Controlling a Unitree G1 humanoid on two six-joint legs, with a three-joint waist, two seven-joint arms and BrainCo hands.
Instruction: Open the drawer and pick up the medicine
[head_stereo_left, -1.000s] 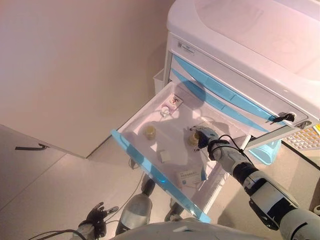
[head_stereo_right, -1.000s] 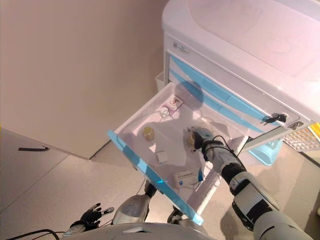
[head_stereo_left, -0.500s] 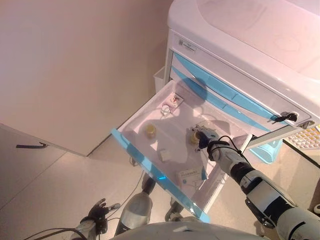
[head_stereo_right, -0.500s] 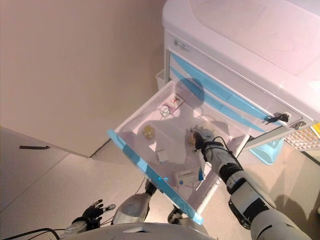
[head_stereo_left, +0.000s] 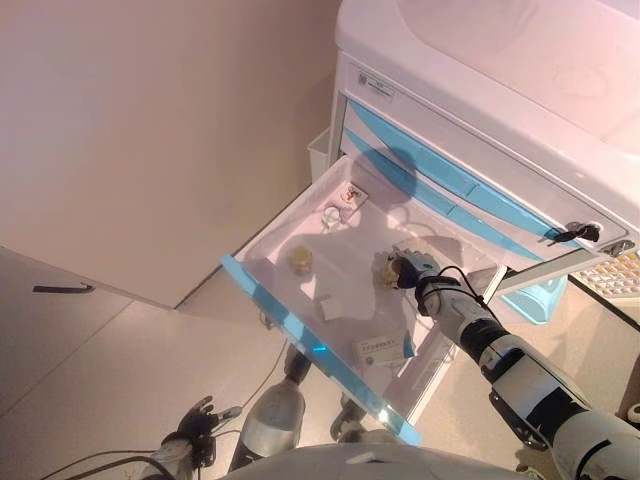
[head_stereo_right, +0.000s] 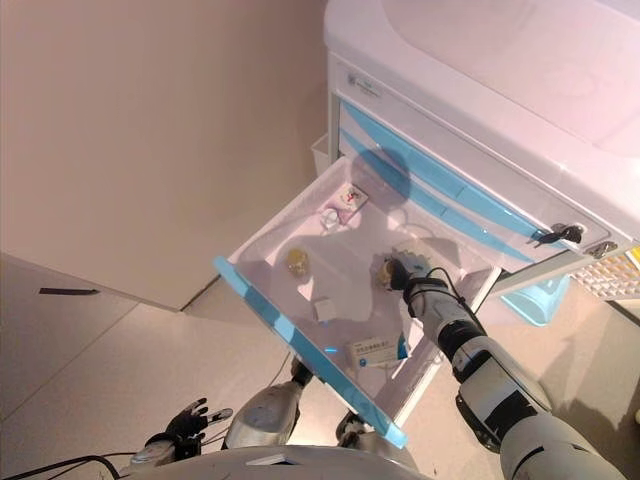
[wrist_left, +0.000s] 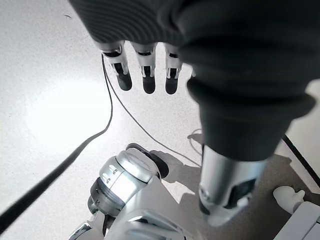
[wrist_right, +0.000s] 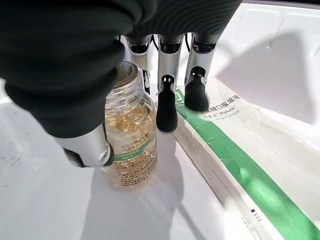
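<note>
Reaching into the open drawer (head_stereo_left: 300, 330), my right hand (wrist_right: 100, 75) has its thumb and fingers set loosely round the jar (wrist_right: 131, 145) of capsules without clamping it. Beside them lies a green-striped box (wrist_right: 235, 165). My left hand (wrist_left: 145, 70) hangs over the floor, fingers straight.

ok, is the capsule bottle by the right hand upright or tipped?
Upright. The capsule bottle stands on the drawer floor, mouth up, beside the green-striped box, between the right hand's thumb and fingers.
</note>
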